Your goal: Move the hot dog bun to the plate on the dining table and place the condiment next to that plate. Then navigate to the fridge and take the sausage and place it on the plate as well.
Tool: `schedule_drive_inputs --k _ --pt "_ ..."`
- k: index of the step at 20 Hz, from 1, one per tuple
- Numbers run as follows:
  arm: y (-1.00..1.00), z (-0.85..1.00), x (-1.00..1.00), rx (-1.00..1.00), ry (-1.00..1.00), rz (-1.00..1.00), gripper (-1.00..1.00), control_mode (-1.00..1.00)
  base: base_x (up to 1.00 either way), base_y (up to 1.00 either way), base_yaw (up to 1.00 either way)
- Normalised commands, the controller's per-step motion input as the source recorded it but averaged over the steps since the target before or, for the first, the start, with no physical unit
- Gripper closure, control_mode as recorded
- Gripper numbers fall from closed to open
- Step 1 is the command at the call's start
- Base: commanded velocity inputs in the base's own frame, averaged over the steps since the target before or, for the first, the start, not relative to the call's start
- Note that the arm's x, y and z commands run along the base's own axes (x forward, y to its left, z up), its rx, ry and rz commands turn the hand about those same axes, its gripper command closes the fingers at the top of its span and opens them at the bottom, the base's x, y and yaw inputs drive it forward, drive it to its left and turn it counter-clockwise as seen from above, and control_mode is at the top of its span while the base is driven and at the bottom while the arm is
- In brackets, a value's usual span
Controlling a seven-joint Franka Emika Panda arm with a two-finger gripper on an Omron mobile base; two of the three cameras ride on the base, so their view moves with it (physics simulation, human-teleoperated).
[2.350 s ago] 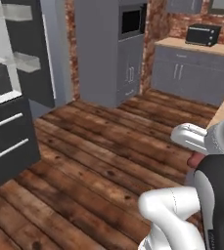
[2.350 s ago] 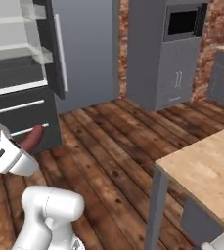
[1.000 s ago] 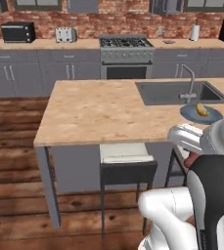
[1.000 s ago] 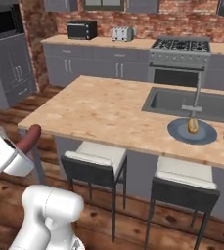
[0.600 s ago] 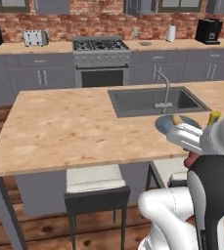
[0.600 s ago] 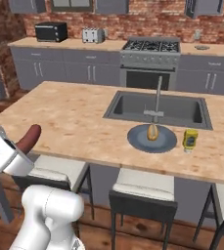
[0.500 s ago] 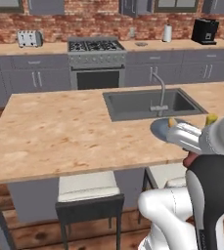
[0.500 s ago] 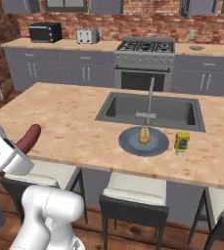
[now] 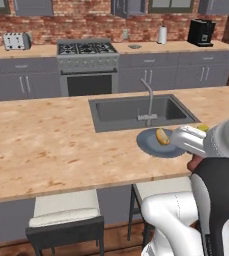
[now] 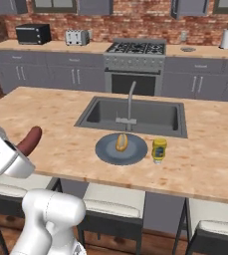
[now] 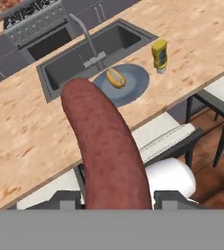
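Holding: gripper (image 11: 116, 205) clamped on sausage (image 11: 106, 146)
Plate (image 10: 135, 152): carries hot dog bun (image 10: 121, 142)
Condiment (image 10: 159, 150): upright just beside plate

My pincer (image 11: 114, 197) sits at the bottom edge of the hand view, its tips mostly covered by the sausage (image 11: 106, 146) between them, so I cannot make out the contact. In the right base view only the sausage's end (image 10: 30, 140) shows past my wrist. In the left base view my gripper hides part of the right rim of the plate (image 9: 148, 144) and nearly all of the condiment (image 9: 202, 128). The condiment's label (image 10: 159, 149) is too small to read. The bench (image 9: 46, 145) runs off the picture's sides.
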Motion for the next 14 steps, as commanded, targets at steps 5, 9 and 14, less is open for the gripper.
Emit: schedule_drive_inputs --k 5,9,14 --pt "0.00 0.00 0.00 0.00 0.00 0.00 1.00 1.00 0.70 -0.50 -0.04" --pt "-0.25 0.02 0.50 0.08 0.08 0.00 1.00 -1.00 0.47 -0.20 0.00" --pt "-0.46 0.02 1.00 0.12 0.19 0.00 1.00 -1.00 0.00 0.00 0.00"
